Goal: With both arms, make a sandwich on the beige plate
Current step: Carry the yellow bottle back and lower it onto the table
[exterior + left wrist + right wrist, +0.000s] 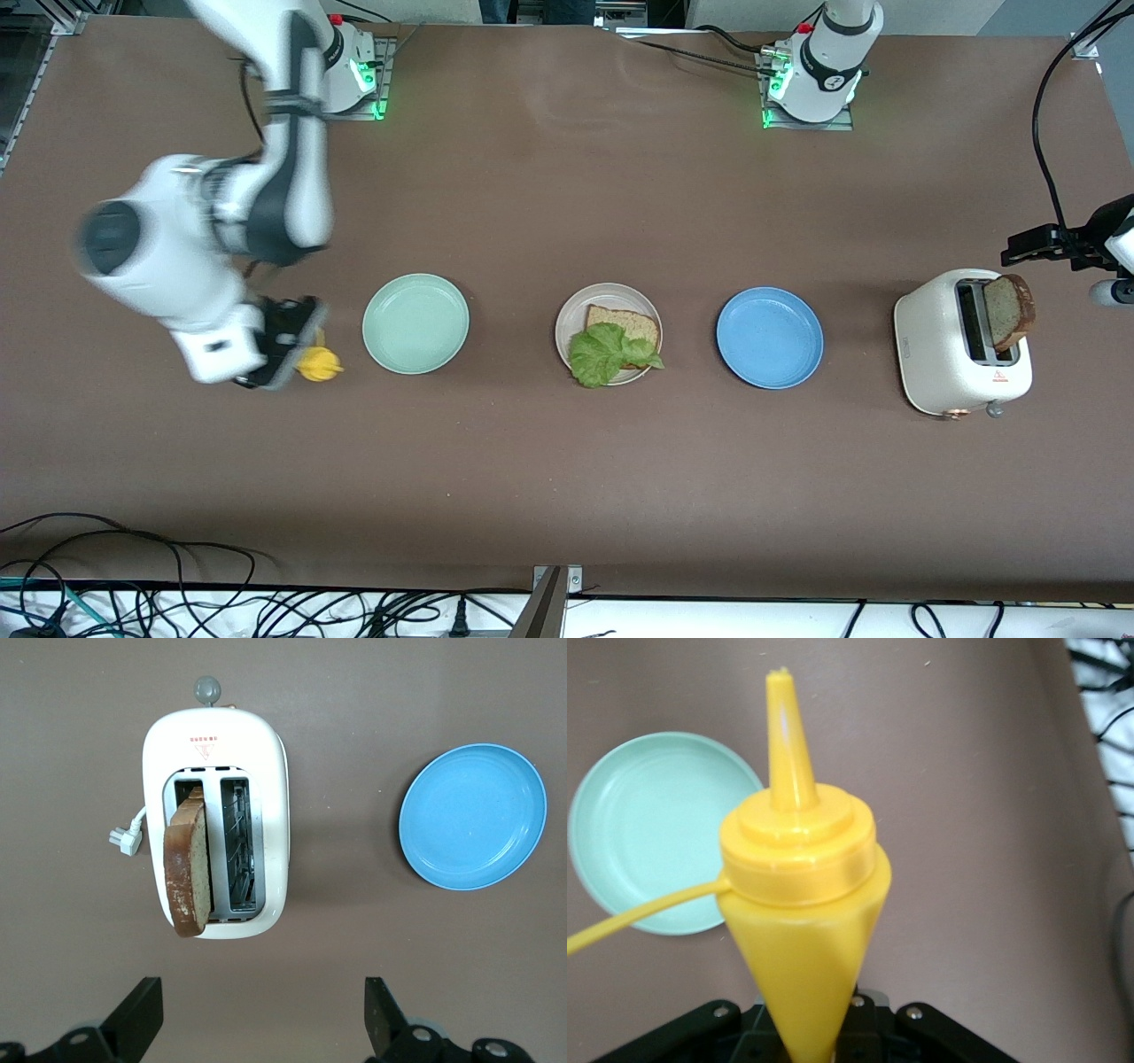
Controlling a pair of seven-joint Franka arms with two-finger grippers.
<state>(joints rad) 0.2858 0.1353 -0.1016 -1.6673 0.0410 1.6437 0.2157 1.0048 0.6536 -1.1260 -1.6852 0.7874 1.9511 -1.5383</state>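
The beige plate sits mid-table and carries one brown bread slice with a green lettuce leaf on it. A second bread slice stands up out of a slot of the white toaster; it also shows in the left wrist view. My left gripper is open and empty, over the table beside the toaster; its fingertips are spread wide. My right gripper is shut on a yellow squeeze bottle, seen close in the right wrist view.
A mint-green plate lies between the yellow bottle and the beige plate, also in the right wrist view. A blue plate lies between the beige plate and the toaster, also in the left wrist view. Cables hang along the table's near edge.
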